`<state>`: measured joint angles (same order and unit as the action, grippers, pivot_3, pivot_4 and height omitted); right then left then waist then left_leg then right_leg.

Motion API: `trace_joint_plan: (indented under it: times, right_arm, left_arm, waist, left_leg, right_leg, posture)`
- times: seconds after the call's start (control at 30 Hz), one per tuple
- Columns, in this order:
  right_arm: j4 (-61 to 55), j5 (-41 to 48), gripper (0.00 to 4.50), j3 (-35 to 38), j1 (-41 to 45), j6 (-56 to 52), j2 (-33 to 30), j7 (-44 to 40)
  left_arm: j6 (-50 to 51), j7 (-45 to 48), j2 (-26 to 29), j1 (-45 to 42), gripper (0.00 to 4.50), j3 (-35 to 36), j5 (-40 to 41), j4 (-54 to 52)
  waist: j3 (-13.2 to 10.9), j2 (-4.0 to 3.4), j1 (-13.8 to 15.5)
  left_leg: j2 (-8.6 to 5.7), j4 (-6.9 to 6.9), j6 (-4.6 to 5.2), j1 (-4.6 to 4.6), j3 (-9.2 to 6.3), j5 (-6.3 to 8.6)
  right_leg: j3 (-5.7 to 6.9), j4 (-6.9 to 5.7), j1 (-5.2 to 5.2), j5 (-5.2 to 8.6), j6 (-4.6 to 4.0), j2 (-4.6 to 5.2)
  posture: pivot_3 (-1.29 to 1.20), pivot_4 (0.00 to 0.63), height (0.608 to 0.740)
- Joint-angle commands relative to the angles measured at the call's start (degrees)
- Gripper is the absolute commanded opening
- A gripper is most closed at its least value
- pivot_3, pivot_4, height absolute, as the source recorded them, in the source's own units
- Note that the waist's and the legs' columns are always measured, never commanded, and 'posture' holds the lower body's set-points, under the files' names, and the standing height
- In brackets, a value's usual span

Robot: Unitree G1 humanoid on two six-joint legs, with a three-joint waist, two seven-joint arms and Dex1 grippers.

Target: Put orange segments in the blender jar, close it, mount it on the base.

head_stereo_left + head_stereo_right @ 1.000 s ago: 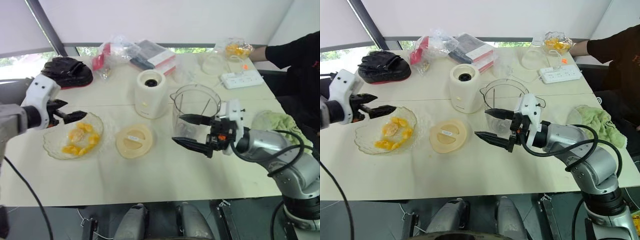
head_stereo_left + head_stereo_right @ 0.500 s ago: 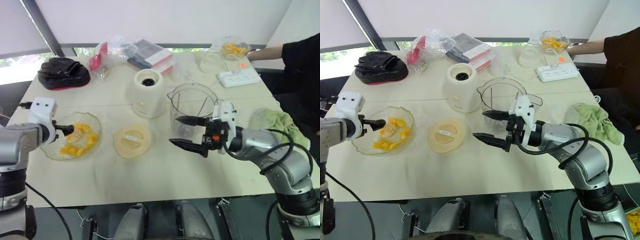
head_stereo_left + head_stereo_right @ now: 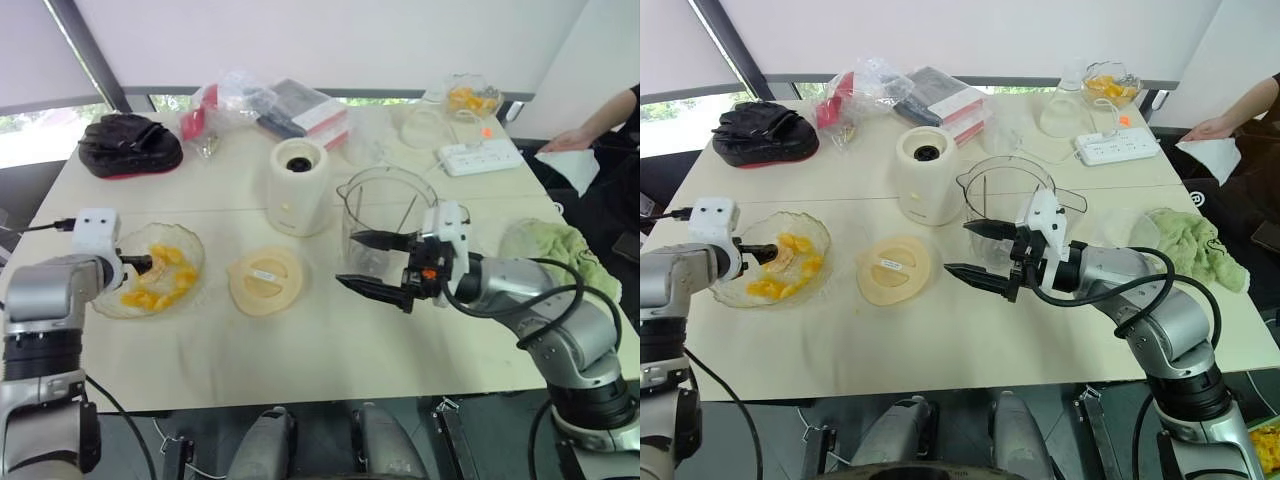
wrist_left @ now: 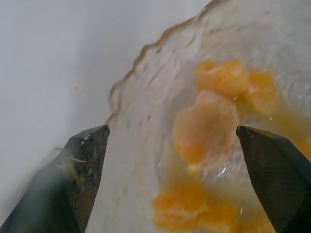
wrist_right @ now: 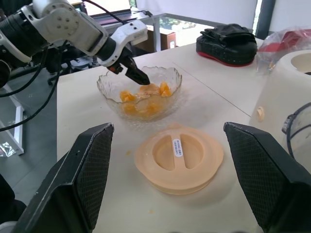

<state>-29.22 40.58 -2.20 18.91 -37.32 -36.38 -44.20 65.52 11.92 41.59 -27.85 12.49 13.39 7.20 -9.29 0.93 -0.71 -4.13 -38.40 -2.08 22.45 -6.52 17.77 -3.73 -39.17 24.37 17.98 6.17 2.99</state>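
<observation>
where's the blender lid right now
The cream lid lies flat on the table's near left-centre, between the glass bowl and the blender jar, in front of the base.

black gloves [image 3: 130,145], power strip [image 3: 483,157], green cloth [image 3: 550,245]

Blender jar [image 3: 388,215] lower front behind the right tool [image 3: 376,263].

A scalloped clear glass bowl [image 5: 167,80] held yellow-orange fruit segments [image 5: 146,97]. The left gripper [image 5: 133,74] dipped over its rim. A round cream plastic lid [image 5: 179,158] lay nearer.
</observation>
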Motion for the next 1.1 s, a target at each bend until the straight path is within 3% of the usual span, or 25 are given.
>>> trace_joint_plan:
  times: [0.03, 0.6, 0.7, 0.8, 1.1]
  right_arm:
    - [-3.05, -0.05, 3.8, 0.56, -0.27, -0.03, 0.05, 0.85]
    - [-4.9, -0.44, 3.8, 1.38, -1.7, -0.69, -0.26, 3.67]
    - [-4.79, -0.69, 3.86, 1.26, -1.6, -0.57, -0.21, 3.76]
    - [-4.65, -0.97, 3.86, 1.2, -1.5, -0.55, -0.07, 3.87]
    - [-4.41, -1.54, 3.86, 0.98, -1.46, -0.34, -0.09, 3.68]
  left_arm:
    - [-4.19, 1.58, 0.64, -1.06, 4.36, -2.32, -2.17, 2.27]
    - [-7.61, 3.16, -1.26, -1.87, 4.36, -5.51, -4.84, 10.06]
    - [-7.76, 3.33, -1.44, -1.59, 3.54, -5.53, -4.96, 10.22]
    - [-7.28, 3.41, -1.48, -1.46, 2.0, -5.48, -5.08, 10.26]
    - [-7.25, 3.88, -1.78, -1.15, 2.0, -5.4, -5.88, 9.91]
  waist:
    - [0.0, 0.0, -0.17]
    - [0.02, 0.03, -0.06]
    - [0.02, 0.03, -0.06]
    - [0.02, 0.03, -0.09]
    - [0.02, 0.03, 0.01]
  left_leg:
    - [0.0, 0.01, 0.0, 0.0, 0.0, 0.0]
    - [0.0, -0.06, 0.0, 0.0, 0.0, 0.0]
    - [0.0, -0.09, 0.0, 0.0, 0.0, 0.0]
    - [-0.01, -0.15, 0.01, 0.0, 0.0, 0.0]
    - [-0.01, -0.47, 0.07, 0.05, 0.0, 0.04]
  right_leg:
    - [0.0, 0.0, 0.01, 0.0, 0.0, 0.0]
    - [-0.01, -0.07, 0.01, 0.0, 0.0, 0.0]
    - [-0.01, -0.09, 0.01, 0.0, 0.0, 0.0]
    - [-0.01, -0.13, 0.0, 0.0, 0.0, -0.01]
    - [0.01, -0.26, -0.08, 0.0, 0.0, -0.01]
  posture:
    - [0.0, 0.15, 0.74]
    - [0.0, 0.15, 0.74]
    - [0.0, 0.15, 0.74]
    - [0.0, 0.15, 0.74]
    - [0.0, 0.15, 0.74]
